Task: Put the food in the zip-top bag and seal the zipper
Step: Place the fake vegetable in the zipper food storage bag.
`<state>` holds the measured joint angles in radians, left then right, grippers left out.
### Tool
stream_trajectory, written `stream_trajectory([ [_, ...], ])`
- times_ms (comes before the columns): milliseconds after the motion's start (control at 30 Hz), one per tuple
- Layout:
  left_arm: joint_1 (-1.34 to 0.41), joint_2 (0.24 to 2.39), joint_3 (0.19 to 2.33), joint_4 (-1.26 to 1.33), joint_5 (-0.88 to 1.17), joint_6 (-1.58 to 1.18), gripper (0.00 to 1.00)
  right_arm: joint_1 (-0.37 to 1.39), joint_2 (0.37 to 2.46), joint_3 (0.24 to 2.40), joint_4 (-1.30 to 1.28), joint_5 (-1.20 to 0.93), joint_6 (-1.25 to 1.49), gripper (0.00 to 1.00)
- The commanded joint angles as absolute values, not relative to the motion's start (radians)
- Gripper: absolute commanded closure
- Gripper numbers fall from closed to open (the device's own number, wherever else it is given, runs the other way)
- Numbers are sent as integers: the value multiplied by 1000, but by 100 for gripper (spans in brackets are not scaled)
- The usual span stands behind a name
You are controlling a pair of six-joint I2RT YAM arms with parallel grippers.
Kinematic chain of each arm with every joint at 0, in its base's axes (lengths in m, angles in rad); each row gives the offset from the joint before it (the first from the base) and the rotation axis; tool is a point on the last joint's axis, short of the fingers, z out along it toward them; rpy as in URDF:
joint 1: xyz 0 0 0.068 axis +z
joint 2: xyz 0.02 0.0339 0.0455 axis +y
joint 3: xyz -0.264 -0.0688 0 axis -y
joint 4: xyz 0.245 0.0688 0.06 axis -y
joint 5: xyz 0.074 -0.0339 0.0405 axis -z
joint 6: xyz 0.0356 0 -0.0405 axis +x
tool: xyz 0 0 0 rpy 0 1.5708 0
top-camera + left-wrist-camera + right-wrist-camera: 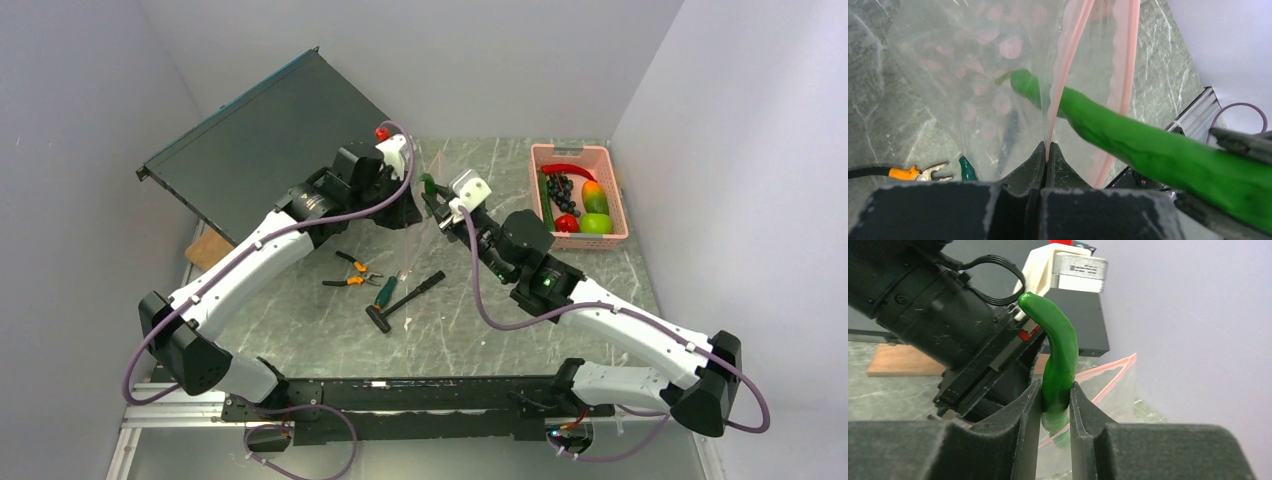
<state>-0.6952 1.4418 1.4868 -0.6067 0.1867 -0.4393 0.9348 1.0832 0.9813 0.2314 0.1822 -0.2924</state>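
Note:
My left gripper (1047,150) is shut on the pale pink zipper (1063,75) of the clear zip-top bag (963,75) and holds that edge up above the table. A green chili (1128,140) is pinched in my right gripper (1055,390); its far end pokes through the bag's mouth between the two pink strips. From above, both grippers meet at mid table, left (405,215) and right (432,196), with the bag (422,240) hanging below. More food lies in the pink basket (575,150): red chili (567,169), grapes (560,190), mango (594,197), tomato (566,223), green apple (597,224).
Orange-handled pliers (352,272), a green-handled screwdriver (385,292) and a black hammer (405,300) lie on the marble top in front of the bag. A dark flat panel (260,150) leans at the back left, beside a wooden board (205,250).

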Motion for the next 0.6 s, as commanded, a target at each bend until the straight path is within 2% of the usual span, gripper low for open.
stream_trajectory([
  [0, -697, 1430, 1495, -585, 176, -428, 100, 945, 1084, 936, 473, 273, -375, 96],
  [167, -697, 1408, 1465, -549, 160, -421, 100, 945, 1145, 952, 517, 312, -443, 94],
  [267, -696, 1403, 1469, -554, 160, -419, 100, 944, 1148, 936, 569, 318, -458, 88],
  [367, -697, 1398, 1447, -531, 158, -422, 100, 927, 1161, 941, 580, 327, -455, 75],
  [467, -698, 1414, 1475, -560, 167, -418, 100, 894, 1176, 949, 508, 311, -355, 48],
  [567, -697, 1406, 1472, -552, 156, -404, 100, 866, 1150, 943, 389, 246, -211, 34],
])
